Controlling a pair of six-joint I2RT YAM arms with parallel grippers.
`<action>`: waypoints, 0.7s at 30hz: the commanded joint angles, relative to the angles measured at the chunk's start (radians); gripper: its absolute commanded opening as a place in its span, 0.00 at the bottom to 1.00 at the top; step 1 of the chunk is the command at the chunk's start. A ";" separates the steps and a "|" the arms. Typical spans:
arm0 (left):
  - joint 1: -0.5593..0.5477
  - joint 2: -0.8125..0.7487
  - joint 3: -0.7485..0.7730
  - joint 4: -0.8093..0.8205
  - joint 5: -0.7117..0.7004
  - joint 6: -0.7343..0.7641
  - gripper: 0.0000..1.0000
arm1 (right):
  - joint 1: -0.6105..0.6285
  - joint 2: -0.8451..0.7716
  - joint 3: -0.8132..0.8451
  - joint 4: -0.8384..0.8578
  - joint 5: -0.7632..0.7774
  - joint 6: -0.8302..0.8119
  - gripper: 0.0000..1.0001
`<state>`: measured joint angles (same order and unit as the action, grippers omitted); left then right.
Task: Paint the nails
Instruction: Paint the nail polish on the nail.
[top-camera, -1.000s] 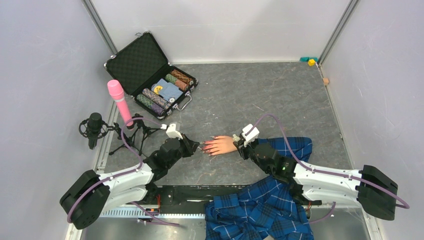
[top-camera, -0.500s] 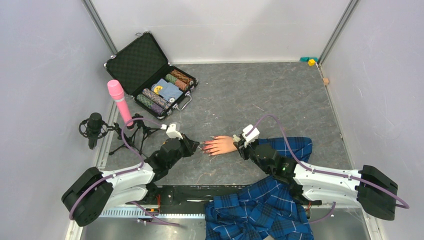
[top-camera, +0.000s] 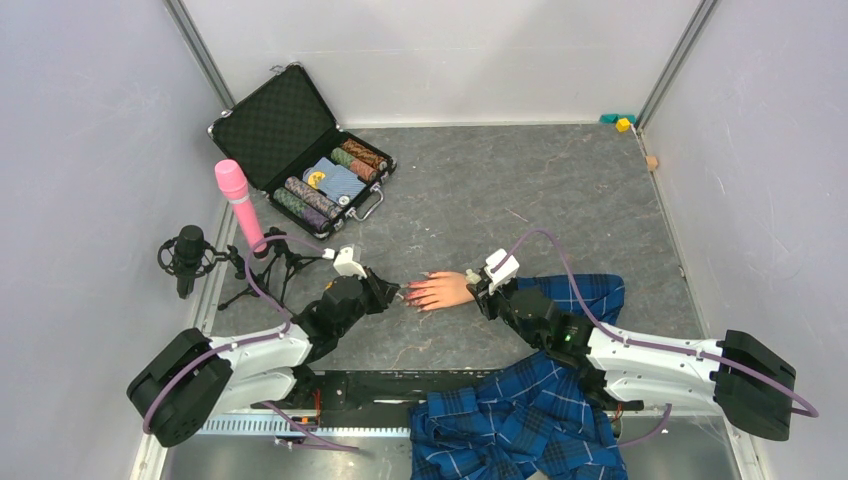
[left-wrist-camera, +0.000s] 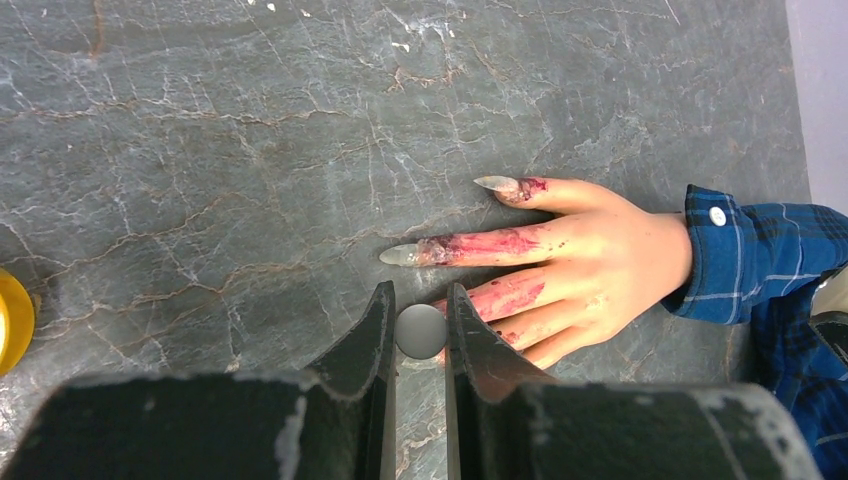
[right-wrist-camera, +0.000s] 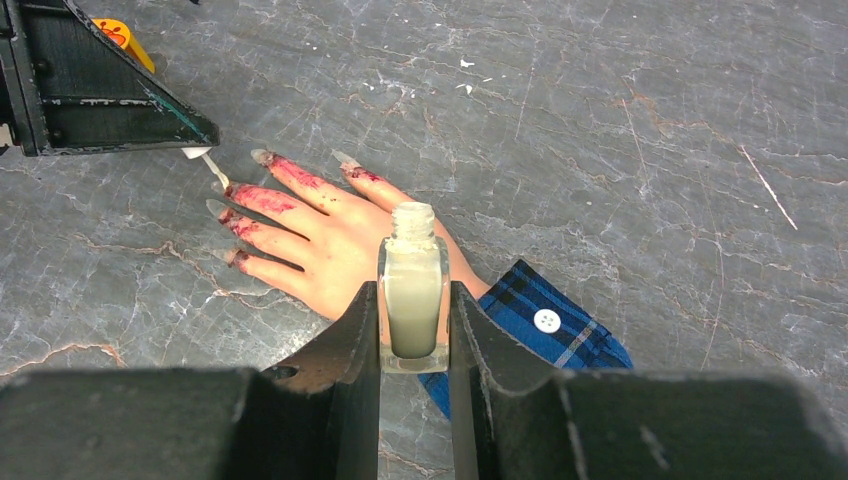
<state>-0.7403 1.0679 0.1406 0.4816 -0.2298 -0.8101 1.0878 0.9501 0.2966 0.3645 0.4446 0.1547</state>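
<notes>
Brushwork under way on the mannequin hand, palm down at the centre of the top view, with the blue plaid sleeve trailing off to the right. Left gripper clamped on the round grey brush cap at lower centre of its own wrist view. Seen again at upper left of the right wrist view, with the brush tip at or just touching one fingertip. Right gripper closed around the uncapped polish bottle, held upright at lower centre of that frame, in front of the back of the hand. Nails long, pointed and pale grey, with reddish smears along the fingers behind them. Judged roughly midway: brush loaded and working at one nail. Pale polish hard to read against pale nails, so cannot tell which are already coated. Probably left to do: any uncoated nails, then recapping the bottle.
</notes>
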 joint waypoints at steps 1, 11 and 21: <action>0.010 0.005 -0.013 0.056 -0.009 0.014 0.02 | -0.003 -0.010 -0.002 0.062 -0.007 -0.003 0.00; 0.010 0.003 -0.030 0.062 -0.004 0.004 0.02 | -0.003 -0.012 -0.007 0.067 -0.010 -0.001 0.00; 0.010 -0.020 -0.049 0.053 -0.012 0.000 0.02 | -0.003 -0.015 -0.010 0.070 -0.011 0.005 0.00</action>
<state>-0.7349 1.0668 0.1024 0.4961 -0.2264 -0.8104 1.0878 0.9501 0.2958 0.3653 0.4408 0.1555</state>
